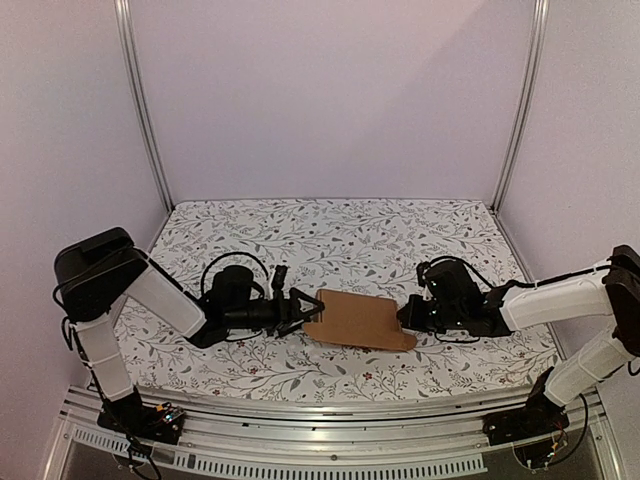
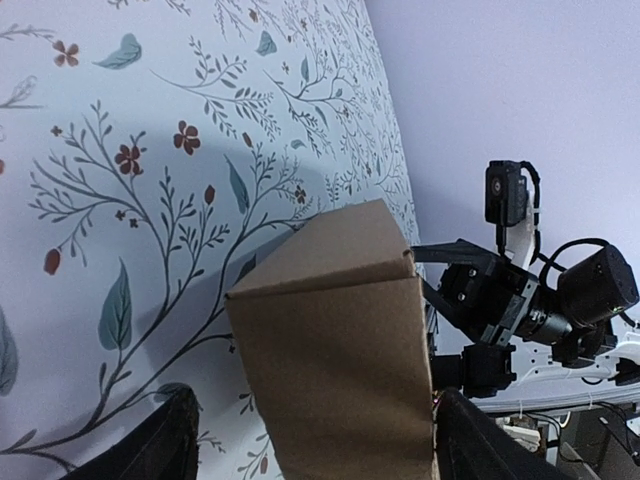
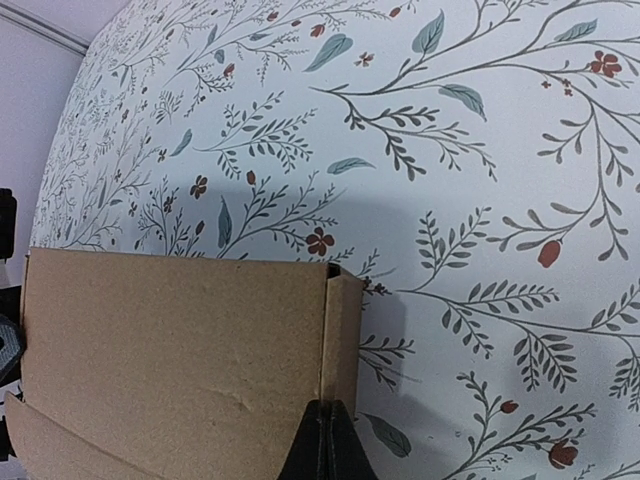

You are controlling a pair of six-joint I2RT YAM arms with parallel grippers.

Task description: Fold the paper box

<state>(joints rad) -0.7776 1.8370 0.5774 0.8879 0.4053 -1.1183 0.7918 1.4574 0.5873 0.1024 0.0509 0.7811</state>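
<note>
Paper box (image 1: 355,320) between wide left claw (image 1: 308,307); right claw (image 3: 322,425) pinches its edge.

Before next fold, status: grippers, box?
Left gripper open, straddling plain brown cardboard box. Right gripper shut at its other end. Box partly formed. Nothing in the way.

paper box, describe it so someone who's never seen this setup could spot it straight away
On the floral-cloth table, look front and centre, between the left gripper and the right gripper. There sits the paper box: the only plain brown cardboard amid black grippers and patterned cloth.
</note>
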